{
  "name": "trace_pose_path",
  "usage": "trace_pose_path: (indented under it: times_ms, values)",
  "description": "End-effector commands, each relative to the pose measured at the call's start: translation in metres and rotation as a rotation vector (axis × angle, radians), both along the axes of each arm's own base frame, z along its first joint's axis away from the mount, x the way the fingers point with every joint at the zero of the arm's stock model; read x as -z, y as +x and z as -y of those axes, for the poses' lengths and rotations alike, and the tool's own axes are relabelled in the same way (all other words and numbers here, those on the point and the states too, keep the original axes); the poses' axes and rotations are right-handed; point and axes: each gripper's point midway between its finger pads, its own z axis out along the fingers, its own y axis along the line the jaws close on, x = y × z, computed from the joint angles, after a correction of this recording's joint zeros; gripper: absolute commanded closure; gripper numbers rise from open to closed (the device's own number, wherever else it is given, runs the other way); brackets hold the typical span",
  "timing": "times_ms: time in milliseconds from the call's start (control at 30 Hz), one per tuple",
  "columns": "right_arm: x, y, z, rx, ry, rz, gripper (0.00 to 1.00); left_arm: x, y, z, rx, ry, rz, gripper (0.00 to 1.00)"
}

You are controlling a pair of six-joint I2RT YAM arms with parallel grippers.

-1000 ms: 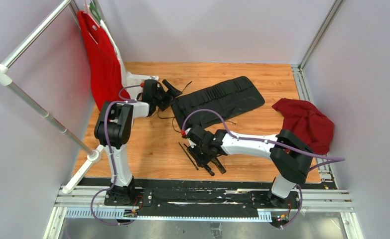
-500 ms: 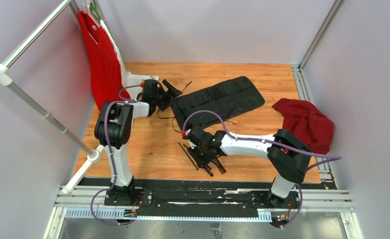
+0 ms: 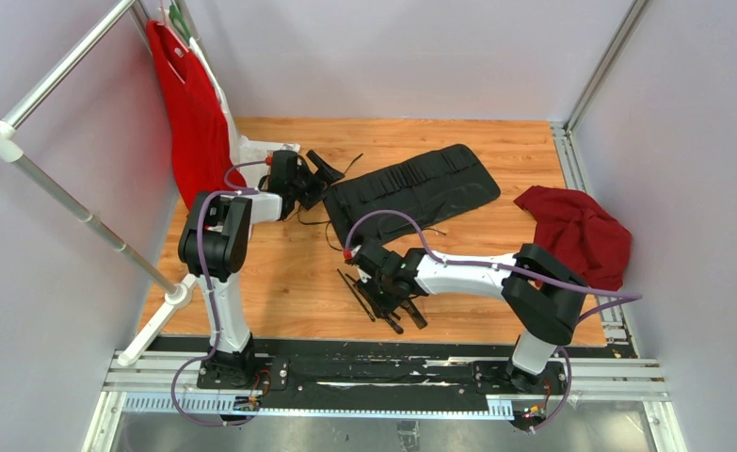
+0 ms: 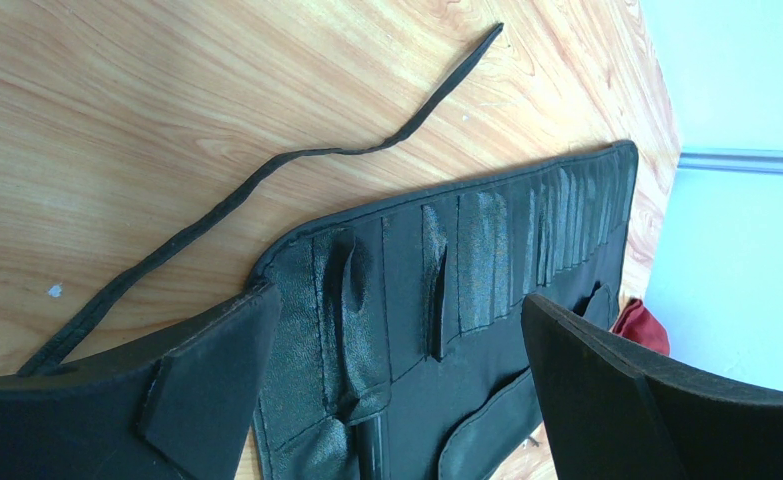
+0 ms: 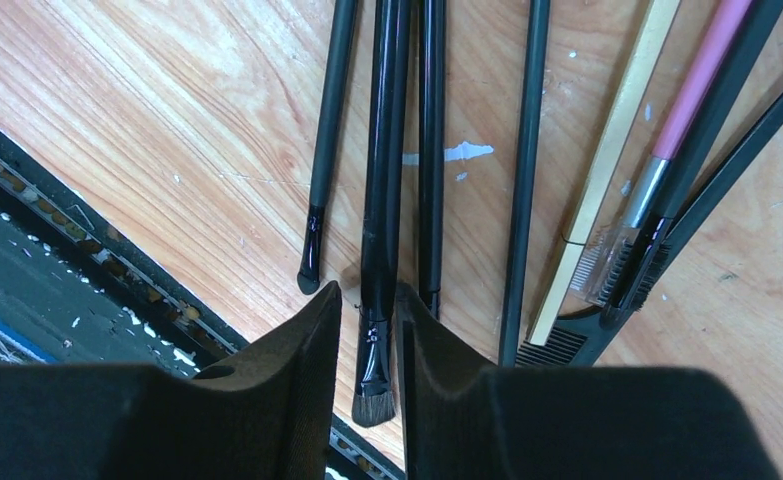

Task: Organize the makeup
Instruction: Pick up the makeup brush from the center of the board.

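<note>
Several makeup brushes (image 3: 369, 294) lie in a bundle on the wood floor near the front edge. In the right wrist view they lie side by side: black ones (image 5: 429, 120), a pink-shafted one (image 5: 702, 70) and a tan one (image 5: 617, 150). My right gripper (image 3: 390, 290) (image 5: 367, 295) is down on them. Its jaws are closed to a narrow gap round one black flat-tipped brush (image 5: 382, 150), which still lies on the floor. My left gripper (image 3: 313, 175) (image 4: 397, 330) is open and empty over the left end of the black slotted roll (image 3: 411, 188) (image 4: 467, 270).
The roll's cord (image 4: 267, 180) trails over the wood. A black comb (image 5: 567, 340) lies among the brushes. A dark red cloth (image 3: 576, 231) lies at the right. A red garment (image 3: 190, 113) hangs on a rack (image 3: 63, 188) at the left. A black rail (image 3: 364, 363) runs along the front edge.
My right gripper has shifted slightly down over the brush bundle. The left arm has not moved.
</note>
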Motion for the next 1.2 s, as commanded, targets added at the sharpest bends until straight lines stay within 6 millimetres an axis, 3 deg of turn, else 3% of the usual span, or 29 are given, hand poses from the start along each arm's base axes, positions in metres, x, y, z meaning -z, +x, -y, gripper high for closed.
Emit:
trace_pose_path:
  times_ms: [0, 200, 400, 600, 767, 933, 1167]
  values:
    - [0.014, -0.008, 0.007, -0.005, -0.044, -0.017, 0.75, 0.063, -0.040, -0.016, -0.009, 0.074, -0.231, 0.02]
    - [0.016, -0.009, 0.009, -0.002, -0.051, -0.017, 0.93, 0.063, -0.040, -0.016, -0.009, 0.073, -0.229, 0.02]
    - [0.011, -0.006, 0.010, 0.009, -0.048, 0.005, 0.99, 0.062, -0.040, -0.016, -0.009, 0.073, -0.228, 0.02]
    - [-0.010, 0.003, 0.007, 0.018, -0.025, 0.053, 0.99, 0.062, -0.040, -0.015, -0.010, 0.071, -0.228, 0.02]
    - [-0.039, 0.009, 0.000, 0.014, 0.026, 0.093, 0.99, 0.062, -0.039, -0.016, -0.012, 0.071, -0.227, 0.02]
    - [-0.081, 0.015, -0.007, 0.007, 0.090, 0.141, 0.99, 0.060, -0.038, -0.015, -0.012, 0.070, -0.224, 0.02]
    - [-0.151, 0.057, -0.005, 0.128, 0.231, 0.091, 0.99, 0.059, -0.037, -0.017, -0.013, 0.076, -0.225, 0.02]
